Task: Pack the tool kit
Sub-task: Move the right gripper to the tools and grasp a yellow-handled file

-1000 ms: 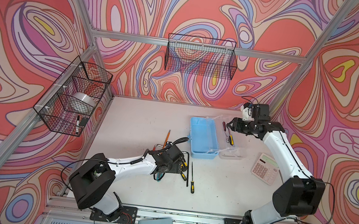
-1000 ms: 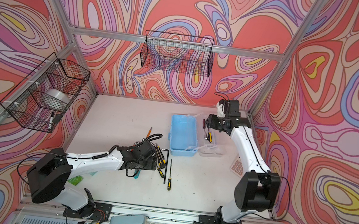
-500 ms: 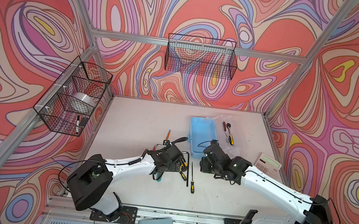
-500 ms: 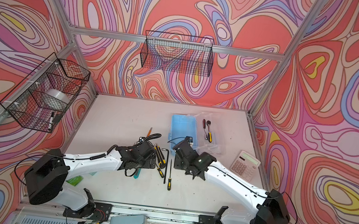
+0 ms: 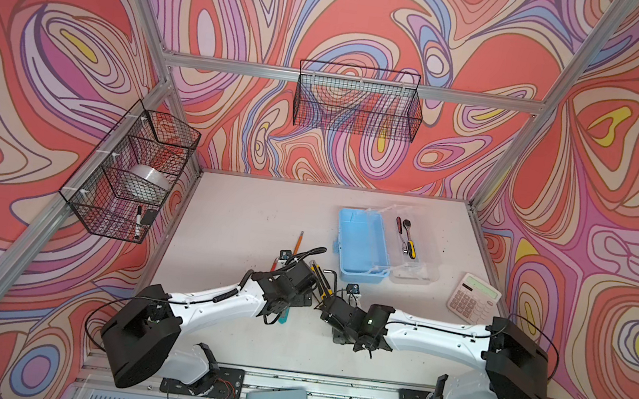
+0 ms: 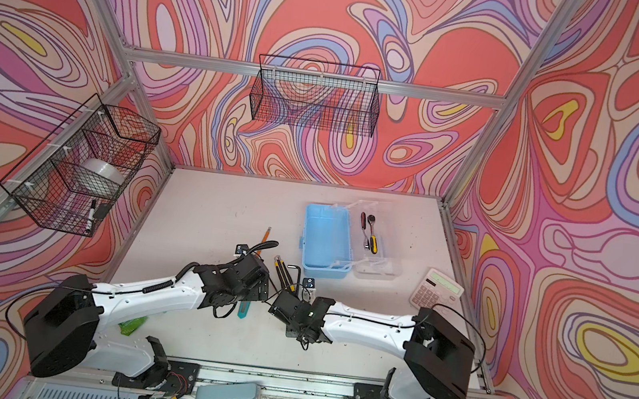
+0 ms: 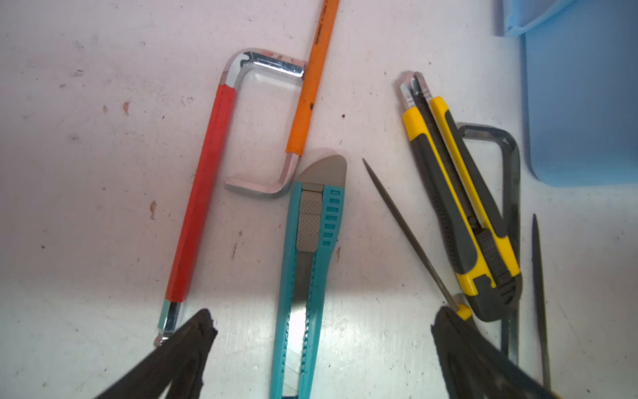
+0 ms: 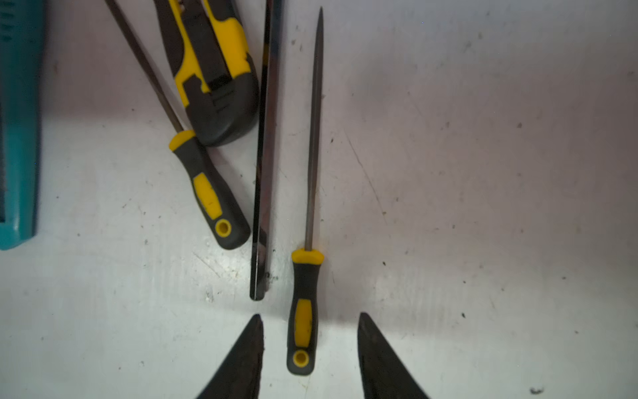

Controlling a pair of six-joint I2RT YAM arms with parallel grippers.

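White worktop (image 5: 244,220): left claw (image 7: 322,312) spread wide, straddling teal knife (image 7: 310,241); right claw (image 8: 309,315) parted around file (image 8: 305,286) handle, not touching. Blue case (image 5: 362,242) lies open nearby.

**Desk:** What is at the far right of the table (image 5: 248,216)?

**Photographer:** The light blue case (image 5: 362,242) lies open. Its clear lid (image 5: 415,270) is folded flat toward the right edge and carries two small tools (image 5: 409,249).

**Desk:** And the arms?

**Photographer:** The left gripper (image 5: 309,281) and right gripper (image 5: 325,306) are close together, low over loose tools just short of the case's near end. A teal utility knife (image 5: 284,316) shows under the left arm. A pink calculator (image 5: 472,298) lies by the right edge.
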